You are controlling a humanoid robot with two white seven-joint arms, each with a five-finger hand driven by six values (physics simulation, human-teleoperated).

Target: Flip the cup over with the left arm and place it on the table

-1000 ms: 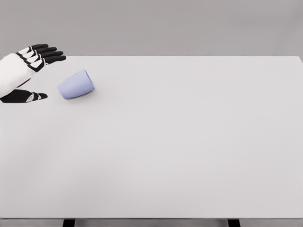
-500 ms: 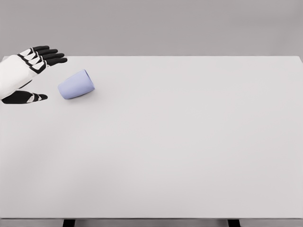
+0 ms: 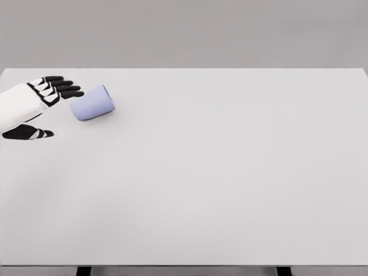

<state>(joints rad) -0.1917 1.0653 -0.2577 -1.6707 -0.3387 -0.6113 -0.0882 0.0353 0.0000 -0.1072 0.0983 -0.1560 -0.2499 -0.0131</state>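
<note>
Cup (image 3: 92, 103): lying on its side at the table's (image 3: 218, 172) far left, only the left hand near it.
Left hand (image 3: 31, 106): just left of the cup, fingers (image 3: 63, 87) spread, thumb apart, holding nothing.
Room: wide bare tabletop to the right and front; left edge close.
Change: hand has dropped lower, fingertips nearer the cup; cup unmoved.

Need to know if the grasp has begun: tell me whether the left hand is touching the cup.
Hard to tell. The head view shows no strip of table between the left hand fingertips and the lavender cup, which lies on its side.
</note>
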